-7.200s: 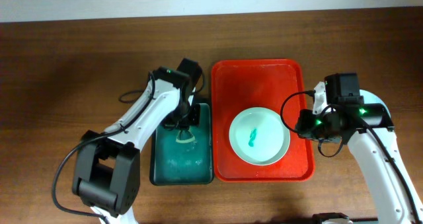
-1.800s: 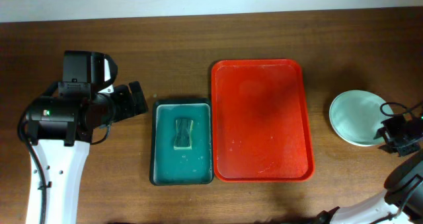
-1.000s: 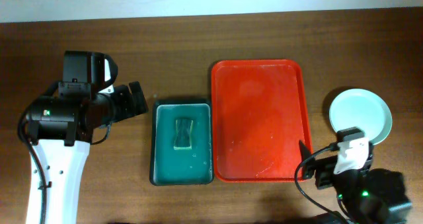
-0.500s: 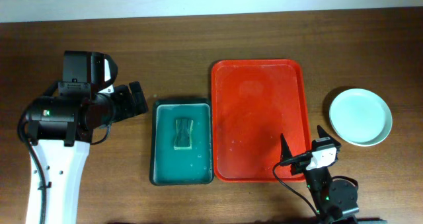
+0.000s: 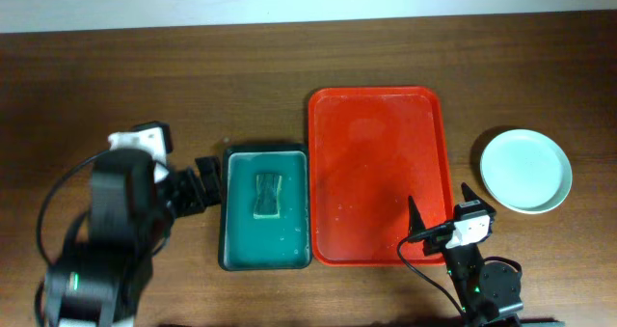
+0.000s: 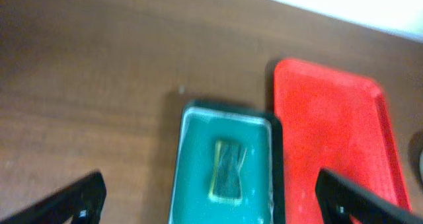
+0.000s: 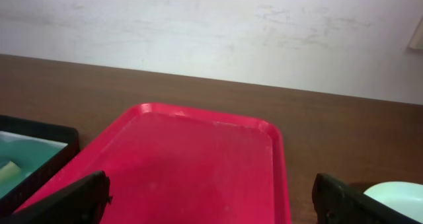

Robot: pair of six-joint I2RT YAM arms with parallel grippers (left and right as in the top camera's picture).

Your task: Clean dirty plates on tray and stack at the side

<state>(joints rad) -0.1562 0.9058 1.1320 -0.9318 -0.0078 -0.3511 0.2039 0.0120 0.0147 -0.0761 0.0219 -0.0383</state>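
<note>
the plate (image 5: 525, 170) has left the red tray (image 5: 376, 105) — it sits clean near the surface's (image 5: 145, 67) right edge; left end effector (image 5: 212, 182) and right end effector (image 5: 441, 209) gape empty, so the task looks done.

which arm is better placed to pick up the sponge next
Left. The left gripper sits open right beside the green tray holding the sponge; the right gripper is over the red tray's near right corner.

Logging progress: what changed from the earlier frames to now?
The plate moved off the red tray onto the table at right, smear gone, released. The left gripper left the sponge; it and the right gripper drew back, open. Red tray and green tray stayed put.
</note>
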